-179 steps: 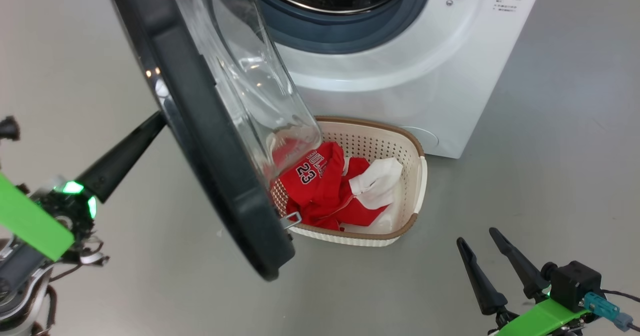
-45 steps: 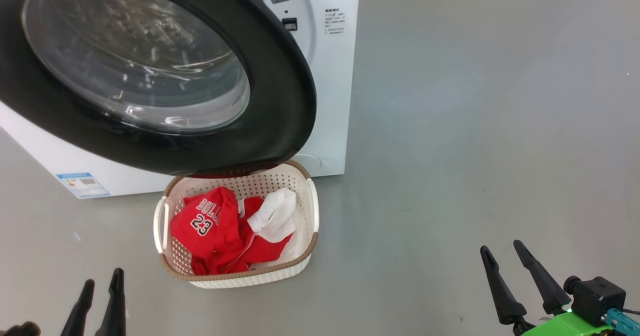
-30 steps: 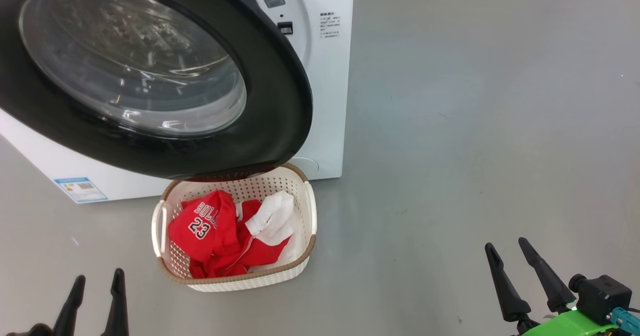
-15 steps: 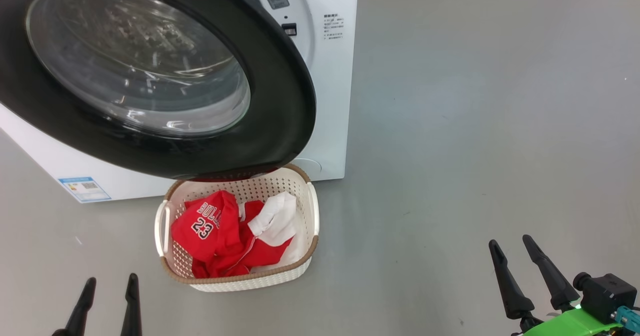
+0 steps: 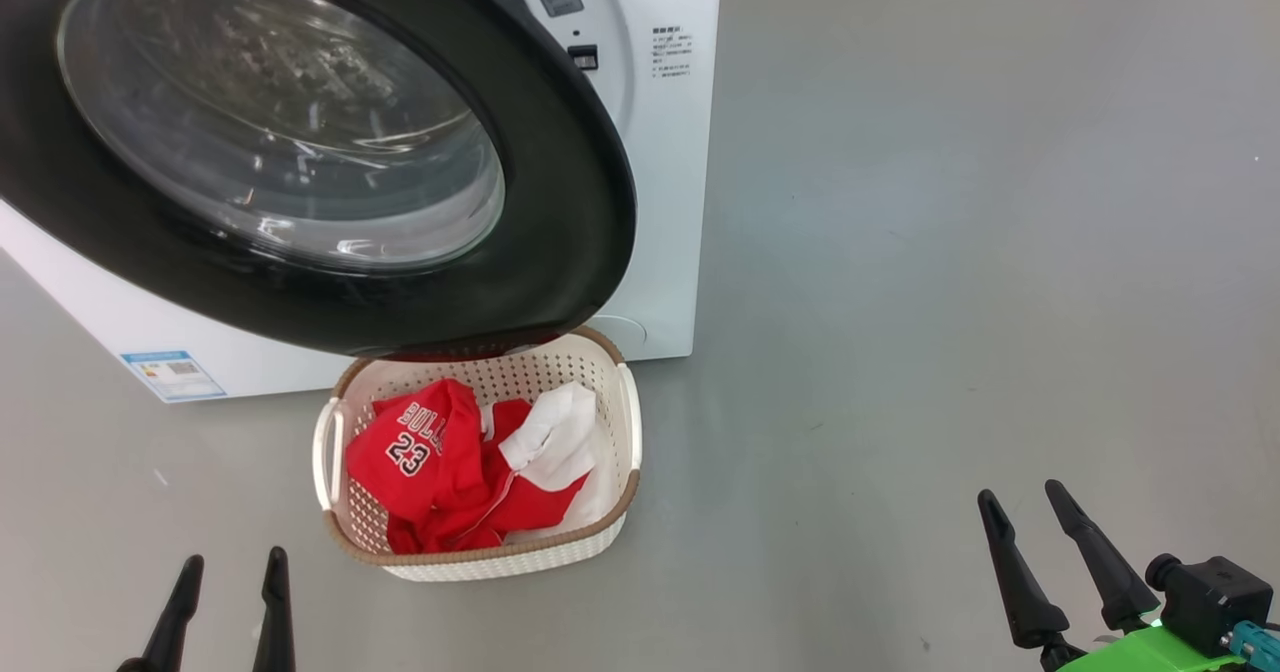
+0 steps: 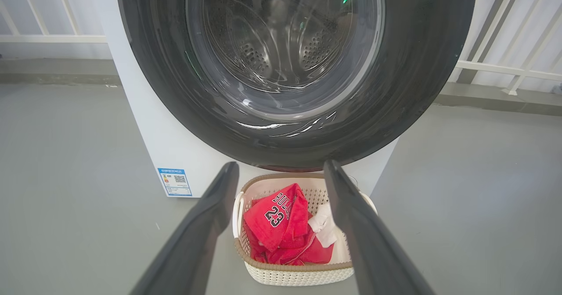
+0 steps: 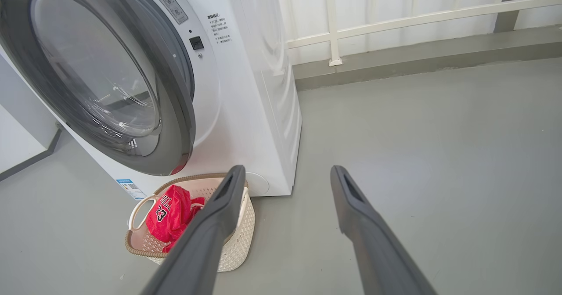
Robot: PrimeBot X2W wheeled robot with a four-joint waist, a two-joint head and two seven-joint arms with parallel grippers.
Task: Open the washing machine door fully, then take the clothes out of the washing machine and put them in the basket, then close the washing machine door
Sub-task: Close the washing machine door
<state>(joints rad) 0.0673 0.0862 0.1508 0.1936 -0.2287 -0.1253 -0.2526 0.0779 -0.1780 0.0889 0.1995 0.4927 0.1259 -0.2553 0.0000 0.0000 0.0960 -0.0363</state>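
Looking down from the head first. Shows the door turned most of the way in but still ajar, off the front of the washing machine, glass toward the camera, and no more swung out and edge-on with the left gripper behind it, as some seconds ago. Means that the closing push is not done yet; the latch has not caught. Shows the clothes, red with a white part, lying in the basket on the floor just below the door, same as before. Finds the left gripper pulled back to the lower left, fingers apart and holding nothing. Finds the right gripper at the lower right, also spread and empty, well apart from the basket.

Going to the left wrist. Looks straight at the door between two wide fingers. Finds no red cloth in the drum behind the glass. Shows basket and clothes low in the middle, on the floor beyond the fingers.

Going to the right wrist. Sees the door from the side, rim standing well off the white front, so clearly not latched. Shows the fingers wide, with only floor between them. Judging from all this: unloading finished, only the door left, still to be pushed closed.
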